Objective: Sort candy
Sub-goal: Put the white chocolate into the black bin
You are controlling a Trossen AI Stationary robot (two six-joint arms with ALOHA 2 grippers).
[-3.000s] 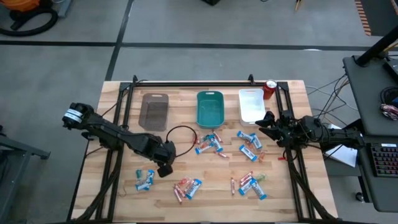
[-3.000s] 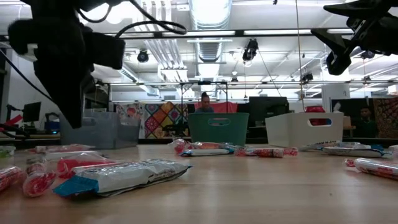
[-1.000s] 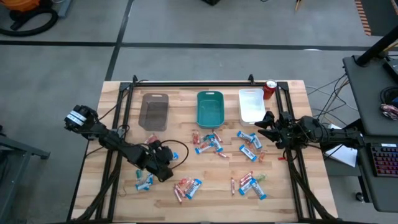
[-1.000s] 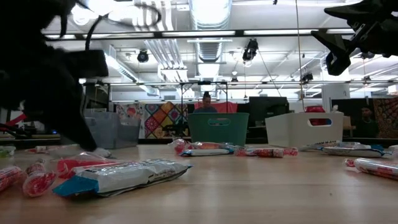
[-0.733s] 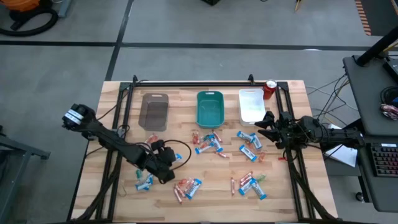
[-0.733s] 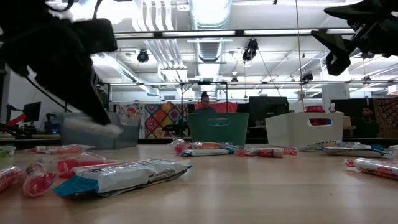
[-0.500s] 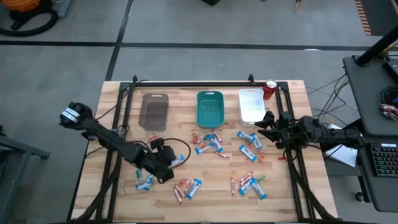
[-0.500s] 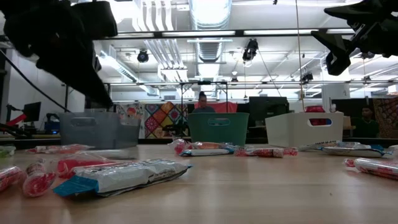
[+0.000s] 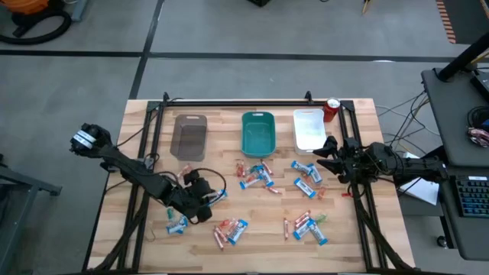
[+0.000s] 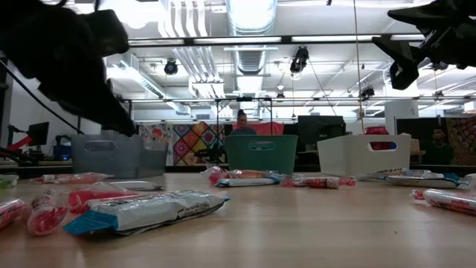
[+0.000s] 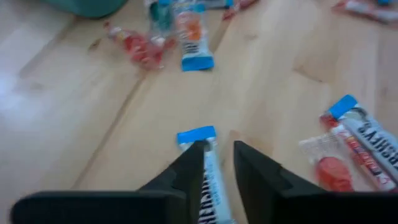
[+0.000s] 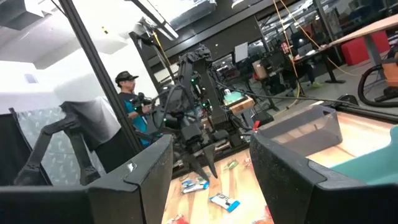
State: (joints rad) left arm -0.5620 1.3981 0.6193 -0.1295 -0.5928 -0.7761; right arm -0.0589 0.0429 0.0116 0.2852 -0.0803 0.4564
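Grasping looks like the step in hand: the left gripper (image 11: 214,163) is opening above a blue-and-white bar (image 11: 205,171), still on the table (image 9: 137,134) at front left, so lower onto it and get the grip firm before the way to a tray. Brown tray (image 9: 190,137), teal tray (image 9: 258,132) and white tray (image 9: 309,128) stand along the far edge, a red can (image 9: 331,108) beside them. Loose candy (image 9: 257,176) lies between. The right gripper (image 12: 211,158) waits spread open at the right edge.
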